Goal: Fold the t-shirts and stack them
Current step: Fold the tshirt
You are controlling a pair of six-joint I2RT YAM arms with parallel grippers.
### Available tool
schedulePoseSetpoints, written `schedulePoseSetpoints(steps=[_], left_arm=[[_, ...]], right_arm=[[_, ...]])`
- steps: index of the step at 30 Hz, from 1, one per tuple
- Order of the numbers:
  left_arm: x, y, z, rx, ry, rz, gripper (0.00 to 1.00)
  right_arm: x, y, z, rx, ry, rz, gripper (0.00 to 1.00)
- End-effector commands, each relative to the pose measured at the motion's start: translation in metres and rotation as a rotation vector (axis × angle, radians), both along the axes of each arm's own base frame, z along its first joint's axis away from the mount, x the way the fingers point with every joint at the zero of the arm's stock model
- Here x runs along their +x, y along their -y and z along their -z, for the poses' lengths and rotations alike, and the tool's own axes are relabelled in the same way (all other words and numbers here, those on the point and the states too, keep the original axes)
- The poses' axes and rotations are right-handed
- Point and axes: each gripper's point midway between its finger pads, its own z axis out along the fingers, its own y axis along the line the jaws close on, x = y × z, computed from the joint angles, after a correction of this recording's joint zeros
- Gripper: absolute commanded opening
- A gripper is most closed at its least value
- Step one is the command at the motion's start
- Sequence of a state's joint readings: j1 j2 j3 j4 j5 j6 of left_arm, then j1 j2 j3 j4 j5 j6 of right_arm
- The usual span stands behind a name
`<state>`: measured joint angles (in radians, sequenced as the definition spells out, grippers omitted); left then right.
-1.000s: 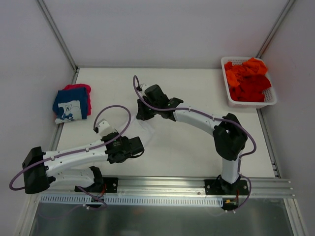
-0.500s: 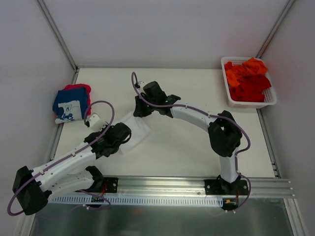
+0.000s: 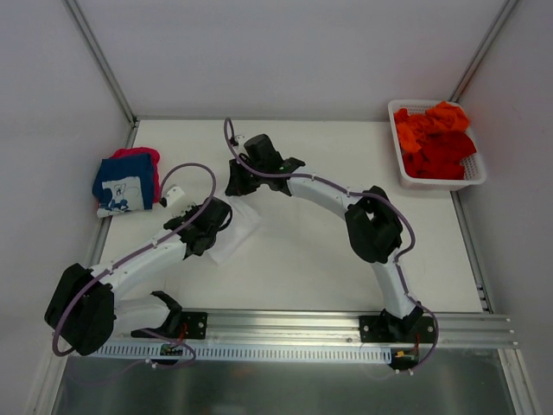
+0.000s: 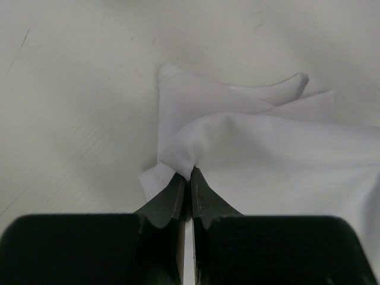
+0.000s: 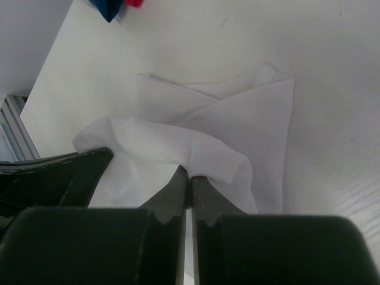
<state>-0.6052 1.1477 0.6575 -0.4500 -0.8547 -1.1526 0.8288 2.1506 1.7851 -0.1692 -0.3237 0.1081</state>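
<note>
well off to the left of the left gripper (image 4: 188, 172) sits the finished pile: a navy tee (image 3: 121, 186) folded on top of a pink tee (image 3: 145, 156). it is parked at the edge of the table (image 3: 346, 259), which leaves the middle for folding work.

the left gripper's fingers are pressed together on a pinch of the white tee (image 4: 255, 136). the cloth bunches right at its tips and fans out flat ahead of them. the tee lies between the two grippers, partly folded, with loose layers and a corner poking out on the far side.

just right of the tee, and a little further from the bases, the right gripper (image 5: 187, 173) is likewise clamped on a raised ridge of the same cloth. flat layers spread ahead of its tips, and the left gripper's dark body shows off to its left.

two grips on separate spots make sense. limp cloth sags and creases when held at one point, so a pair of pinches lets it be moved as one sheet. my read is that the fold is partway done and this tee is not yet on the pile.

far out to the right of the right gripper, a basket (image 3: 473, 177) holds crumpled orange and red tees (image 3: 436, 143) awaiting their turn.
</note>
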Motion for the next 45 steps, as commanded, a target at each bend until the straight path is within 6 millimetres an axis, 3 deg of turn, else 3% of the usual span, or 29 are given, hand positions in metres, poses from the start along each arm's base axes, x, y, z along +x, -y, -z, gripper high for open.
schedulePoseSetpoints(steps=[1, 7, 15, 19, 26, 33, 38, 40, 41, 42, 45], left_arm=[[0.022, -0.001, -0.002, 0.001, 0.015, -0.007, 0.00], [0.041, -0.011, 0.006, 0.010, -0.019, -0.045, 0.00], [0.048, -0.023, -0.003, 0.033, 0.002, -0.091, 0.00], [0.043, -0.028, 0.000, 0.028, 0.007, -0.116, 0.00], [0.028, -0.045, 0.005, 0.040, 0.003, -0.247, 0.00], [0.012, -0.060, 0.012, 0.054, -0.004, -0.336, 0.00], [0.013, -0.062, 0.011, 0.054, -0.006, -0.351, 0.00], [0.014, -0.062, 0.011, 0.055, -0.011, -0.355, 0.00], [0.016, -0.063, 0.010, 0.049, -0.016, -0.359, 0.00], [0.017, -0.064, 0.011, 0.054, -0.025, -0.359, 0.20], [0.022, -0.065, 0.011, 0.075, -0.051, -0.349, 0.85]], right_arm=[[0.018, -0.016, -0.030, 0.088, 0.030, -0.020, 0.01], [0.041, -0.027, -0.030, 0.114, 0.007, -0.021, 0.02], [0.060, -0.036, 0.006, 0.097, -0.096, -0.019, 0.02], [0.066, -0.032, 0.021, 0.092, -0.136, -0.005, 0.03], [0.061, -0.034, 0.029, 0.106, -0.183, -0.046, 0.08], [0.060, -0.043, 0.017, 0.164, -0.182, -0.078, 0.10], [0.059, -0.055, 0.002, 0.240, -0.193, -0.111, 0.16], [0.059, -0.059, -0.002, 0.262, -0.198, -0.131, 0.28], [0.055, -0.059, -0.004, 0.272, -0.205, -0.150, 0.44], [0.054, -0.060, -0.005, 0.276, -0.200, -0.162, 0.65], [0.054, -0.057, -0.007, 0.263, -0.162, -0.170, 0.76]])
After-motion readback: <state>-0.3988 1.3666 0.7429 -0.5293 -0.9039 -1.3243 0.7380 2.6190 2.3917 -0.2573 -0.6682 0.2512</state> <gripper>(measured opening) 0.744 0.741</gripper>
